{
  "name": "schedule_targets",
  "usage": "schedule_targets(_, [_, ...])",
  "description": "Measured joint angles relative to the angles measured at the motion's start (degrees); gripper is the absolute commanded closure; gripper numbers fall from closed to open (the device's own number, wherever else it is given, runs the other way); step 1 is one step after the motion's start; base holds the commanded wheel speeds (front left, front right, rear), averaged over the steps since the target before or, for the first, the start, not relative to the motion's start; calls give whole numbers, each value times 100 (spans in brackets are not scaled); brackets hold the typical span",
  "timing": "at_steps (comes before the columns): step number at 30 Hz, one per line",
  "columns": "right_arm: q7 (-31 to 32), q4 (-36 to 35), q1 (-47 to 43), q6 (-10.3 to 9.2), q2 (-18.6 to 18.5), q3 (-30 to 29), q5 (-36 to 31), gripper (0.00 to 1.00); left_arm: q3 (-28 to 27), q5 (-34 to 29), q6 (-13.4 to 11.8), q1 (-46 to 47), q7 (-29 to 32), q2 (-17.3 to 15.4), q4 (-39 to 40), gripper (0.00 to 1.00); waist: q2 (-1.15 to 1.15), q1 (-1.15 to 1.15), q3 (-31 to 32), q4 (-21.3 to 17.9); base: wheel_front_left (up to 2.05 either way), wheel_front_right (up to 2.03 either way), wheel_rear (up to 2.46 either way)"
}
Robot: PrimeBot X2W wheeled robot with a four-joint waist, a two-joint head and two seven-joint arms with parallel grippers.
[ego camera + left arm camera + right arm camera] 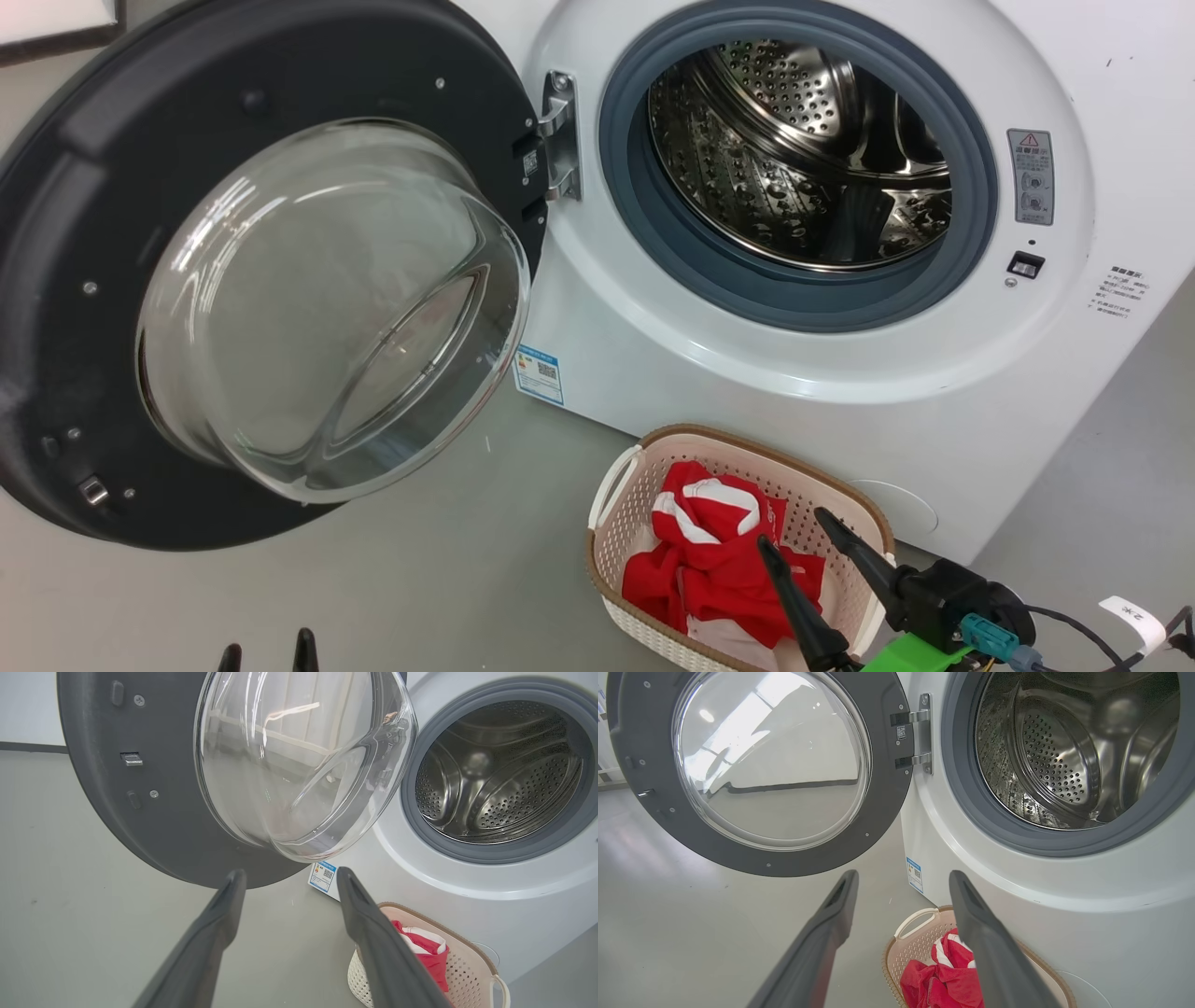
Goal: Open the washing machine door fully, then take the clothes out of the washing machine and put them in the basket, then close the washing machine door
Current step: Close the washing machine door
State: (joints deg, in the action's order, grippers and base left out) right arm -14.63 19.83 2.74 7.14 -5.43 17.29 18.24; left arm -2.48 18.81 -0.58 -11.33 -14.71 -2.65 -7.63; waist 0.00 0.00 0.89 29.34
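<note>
Both left hand (290,873) and right hand (794,527) gape empty; open door (280,75) juts near basket (747,446) of clothes (709,560).

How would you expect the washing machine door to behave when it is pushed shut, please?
The washing machine door likely swings rigidly as one piece about its metal hinge, rather than flexing. Its broad dark frame and bulging glass bowl suggest it is fairly heavy. The glossy glass looks slippery, so pushing the frame seems safer.

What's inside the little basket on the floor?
Red clothes with white trim lie bunched up inside the basket. The pile covers the basket's bottom, so anything underneath cannot be seen.
</note>
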Motion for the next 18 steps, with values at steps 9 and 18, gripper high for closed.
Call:
schedule_targets(9, [0,13,0,0,1,4,32,0,-15,90,7,-67,0,1,140,58,0,0,34,-27,0,0,0])
schedule_targets(18, [0,-20,-21,0,30,-124,31,0,-991,19,478,457,0,-63,1088,100,0,0,9,-13,0,0,0])
